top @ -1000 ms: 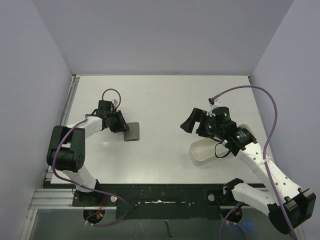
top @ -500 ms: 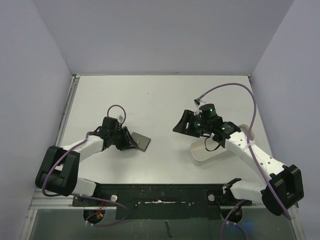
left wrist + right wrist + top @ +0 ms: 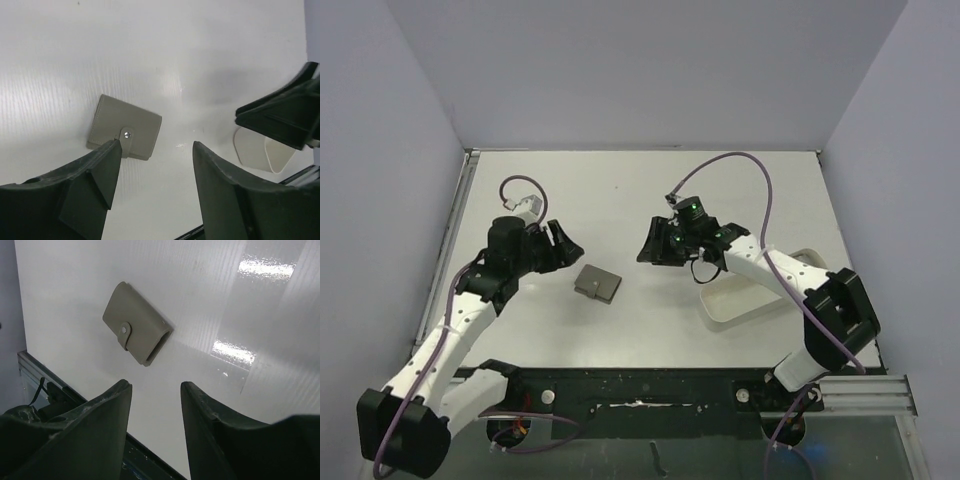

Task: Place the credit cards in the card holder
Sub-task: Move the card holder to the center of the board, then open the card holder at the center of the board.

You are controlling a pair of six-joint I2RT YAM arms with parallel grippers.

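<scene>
Half a second ago the left gripper (image 3: 563,245) was down on the holder (image 3: 597,285). Now it is sitting back and to the left of it, apart from it, and the holder is lying alone on the table (image 3: 640,190). The holder is resting about where it was then, slightly turned. The right gripper (image 3: 650,250) is reaching farther left than before, out past the tray (image 3: 720,310) and toward the middle of the table, just right of and beyond the holder. The right arm's base joints are now standing nearer the tray.

The holder is lying flat and folded shut near the table's centre, between the two grippers and touching neither. In the left wrist view the holder (image 3: 126,127) is showing its grey-olive outside, with a short tab (image 3: 125,140) wrapping over one edge and carrying a small metal snap (image 3: 127,134). The right wrist view is showing the same closed holder (image 3: 137,330) from the other side, its thickness visible at one end.

The left gripper (image 3: 157,147) is hanging with its jaws spread wide and nothing between them. The right gripper (image 3: 156,386) is also holding its jaws apart, empty, over bare table.
</scene>
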